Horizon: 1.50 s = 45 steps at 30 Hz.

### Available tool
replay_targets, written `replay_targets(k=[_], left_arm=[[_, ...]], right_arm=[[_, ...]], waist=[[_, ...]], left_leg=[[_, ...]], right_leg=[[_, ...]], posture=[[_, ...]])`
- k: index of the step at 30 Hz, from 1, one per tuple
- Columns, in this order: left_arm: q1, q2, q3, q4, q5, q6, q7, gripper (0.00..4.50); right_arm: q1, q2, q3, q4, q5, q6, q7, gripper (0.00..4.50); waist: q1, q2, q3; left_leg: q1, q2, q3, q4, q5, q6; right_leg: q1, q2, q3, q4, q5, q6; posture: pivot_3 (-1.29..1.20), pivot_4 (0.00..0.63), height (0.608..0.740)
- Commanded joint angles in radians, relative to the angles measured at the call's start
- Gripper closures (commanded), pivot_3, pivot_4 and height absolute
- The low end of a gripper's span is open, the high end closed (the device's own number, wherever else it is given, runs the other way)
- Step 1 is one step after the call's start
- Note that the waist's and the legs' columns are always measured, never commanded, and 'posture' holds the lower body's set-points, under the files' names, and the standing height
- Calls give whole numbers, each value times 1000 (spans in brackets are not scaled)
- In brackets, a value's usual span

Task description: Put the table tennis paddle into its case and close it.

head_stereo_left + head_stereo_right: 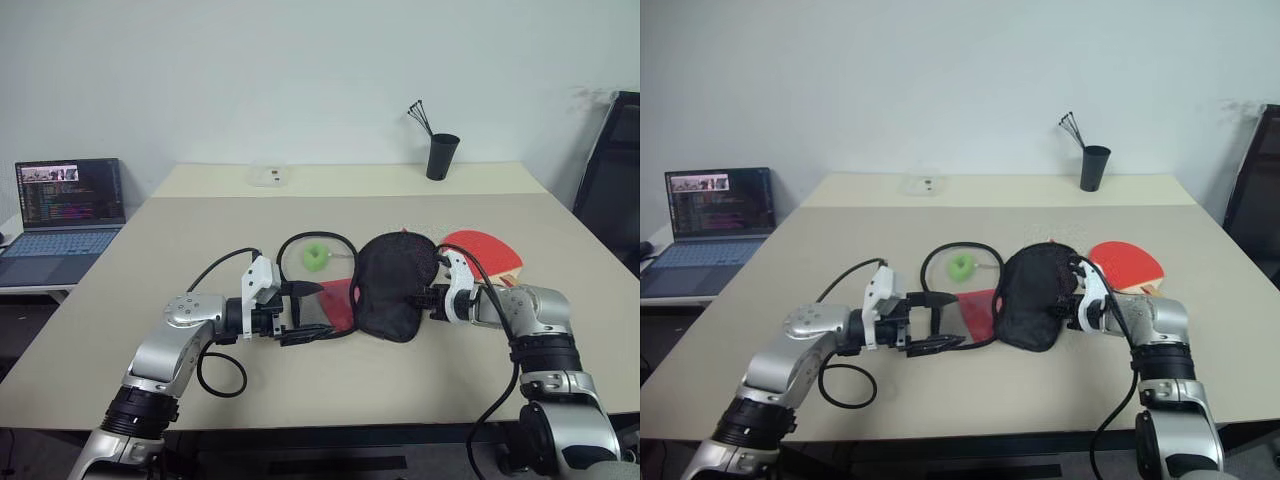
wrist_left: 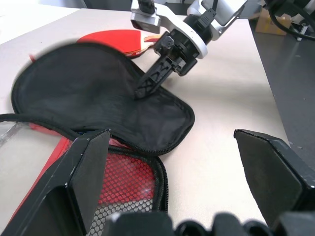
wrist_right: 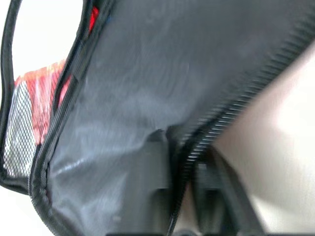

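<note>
Black case lining up, right gripper angled onto it

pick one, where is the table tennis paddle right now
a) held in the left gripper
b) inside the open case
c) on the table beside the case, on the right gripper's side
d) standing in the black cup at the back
c: the table tennis paddle lies flat on the table just past the opened case, behind the right gripper; the left gripper is open and empty.
</note>
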Motion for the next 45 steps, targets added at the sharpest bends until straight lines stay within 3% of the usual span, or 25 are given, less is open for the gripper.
replay_targets(k=[1,9,19,28,35,43,45], left_arm=[[-9,1,14,-15,-3,-11,-1,110],[-13,-3,10,-14,0,-12,2,110],[-27,-13,9,6,6,-20,-7,110],[-38,-6,13,15,5,-19,-14,110],[-39,-7,14,11,4,-15,-9,110],[-35,-7,16,8,4,-15,-1,110],[-34,-8,17,6,4,-14,0,110]], right_arm=[[-15,-37,-4,21,-52,-52,-29,2537],[-44,-141,36,23,-101,-158,25,40],[20,-166,-38,-85,-44,-84,82,40],[137,-81,-62,-245,6,-9,35,40],[188,-16,8,-311,-23,-64,16,40],[236,-22,180,-379,-118,-226,48,40],[238,-22,191,-382,-127,-242,52,622]], waist=[[1,0,0],[18,0,0],[10,0,0],[10,0,0],[0,0,0],[-6,0,0],[-6,0,0]], left_leg=[[0,0,0,0,0,0],[-2,-1,0,0,0,0],[-2,1,3,-1,-2,4],[-2,0,4,0,-2,4],[-1,1,4,0,-2,4],[0,1,5,0,-2,4],[0,1,5,0,-2,4]], right_leg=[[0,0,0,0,0,0],[-1,-1,0,-1,0,0],[-2,1,3,-2,0,0],[-3,1,4,-2,0,0],[-2,1,4,-1,0,0],[-2,1,5,-1,0,0],[-2,1,5,0,0,0]], posture=[[0,150,740],[0,150,740],[0,150,740],[0,150,740],[0,150,740],[0,150,740],[0,150,740]])
